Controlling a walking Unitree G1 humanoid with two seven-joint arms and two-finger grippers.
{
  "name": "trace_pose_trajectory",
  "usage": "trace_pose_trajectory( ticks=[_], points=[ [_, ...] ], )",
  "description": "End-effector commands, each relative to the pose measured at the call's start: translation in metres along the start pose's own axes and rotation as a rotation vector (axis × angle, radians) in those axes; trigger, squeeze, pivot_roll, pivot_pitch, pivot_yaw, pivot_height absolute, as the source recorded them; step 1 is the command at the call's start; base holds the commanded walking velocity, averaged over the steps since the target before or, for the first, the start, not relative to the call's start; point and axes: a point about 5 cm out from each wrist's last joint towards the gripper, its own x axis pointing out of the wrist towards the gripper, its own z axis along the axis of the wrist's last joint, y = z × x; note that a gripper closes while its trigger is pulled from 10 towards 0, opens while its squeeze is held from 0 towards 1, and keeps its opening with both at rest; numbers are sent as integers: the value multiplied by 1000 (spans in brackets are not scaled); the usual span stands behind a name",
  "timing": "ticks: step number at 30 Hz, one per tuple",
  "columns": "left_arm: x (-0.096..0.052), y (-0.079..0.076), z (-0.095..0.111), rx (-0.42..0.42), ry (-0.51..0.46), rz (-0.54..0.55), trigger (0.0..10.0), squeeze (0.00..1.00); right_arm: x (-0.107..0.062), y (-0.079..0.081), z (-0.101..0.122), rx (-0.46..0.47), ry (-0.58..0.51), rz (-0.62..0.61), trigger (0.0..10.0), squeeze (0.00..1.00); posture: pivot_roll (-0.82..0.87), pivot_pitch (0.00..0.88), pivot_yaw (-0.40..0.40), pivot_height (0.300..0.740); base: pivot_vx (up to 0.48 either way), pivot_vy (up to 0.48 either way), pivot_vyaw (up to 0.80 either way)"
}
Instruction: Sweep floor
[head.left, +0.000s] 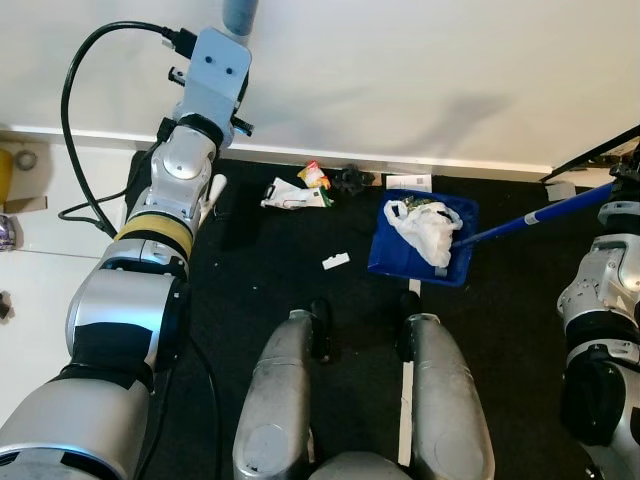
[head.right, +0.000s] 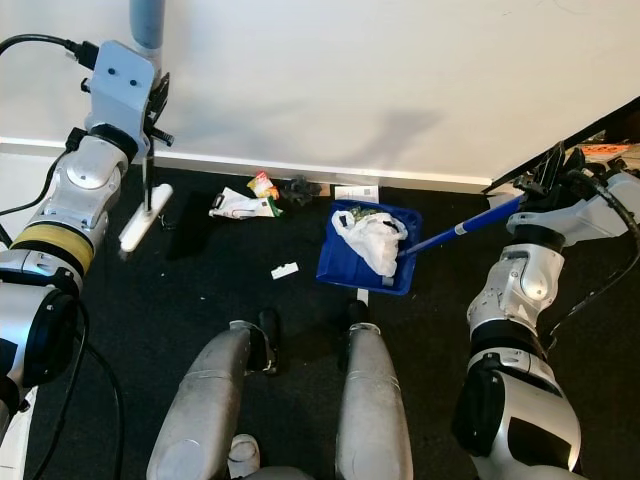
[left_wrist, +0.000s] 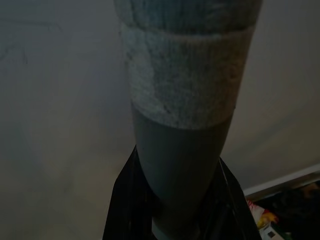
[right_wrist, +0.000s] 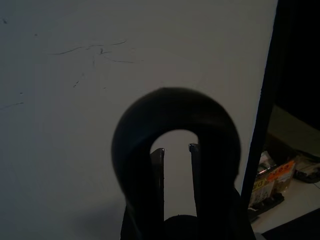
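Both arms are silver with black joints. The left arm (head.left: 150, 290) carries a yellow band, a pale blue-white wrist block with screw holes, and a looping black cable (head.left: 75, 120). The right arm (head.right: 520, 300) has rounded silver shells. Two grey legs (head.left: 360, 410) have black hinges.

Matt black carpet floor (head.left: 260, 290); smooth blue plastic dustpan (head.left: 395, 255) with glossy blue handle (head.right: 465, 228); crumpled white plastic bag (head.left: 425, 230); paper scrap (head.left: 336, 261); matt grey broom handle (left_wrist: 180, 170) with rough pale wrap (left_wrist: 182, 75); matt white wall (head.left: 420, 70).
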Motion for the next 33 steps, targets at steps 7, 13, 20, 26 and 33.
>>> trace_pose_trajectory(
  ticks=[7, 13, 20, 26, 33],
  points=[
    [-8, -21, -14, -139, 38, 141, 10000, 0, -22, 1, -15, 15, 78, 17, 10000, 0, -63, 581, 56, 731, 0, 0, 0],
    [-7, -37, -10, -213, 34, 158, 10000, 0, -24, 2, -12, 14, 61, 23, 10000, 0, -85, 597, 59, 731, 0, 0, 0],
    [2, -101, 21, -445, 10, 97, 10000, 0, -36, 1, -12, 13, 56, 17, 10000, 0, -77, 597, 75, 731, 0, 0, 0],
    [11, -149, 76, -695, -65, 35, 10000, 0, -40, -5, -13, 15, 67, -24, 10000, 0, -49, 578, 85, 731, 0, 0, 0],
    [9, -190, 151, -947, -215, -140, 10000, 0, -39, -11, -13, 13, 80, -60, 10000, 0, -27, 552, 84, 731, 0, 0, 0]
  ],
)
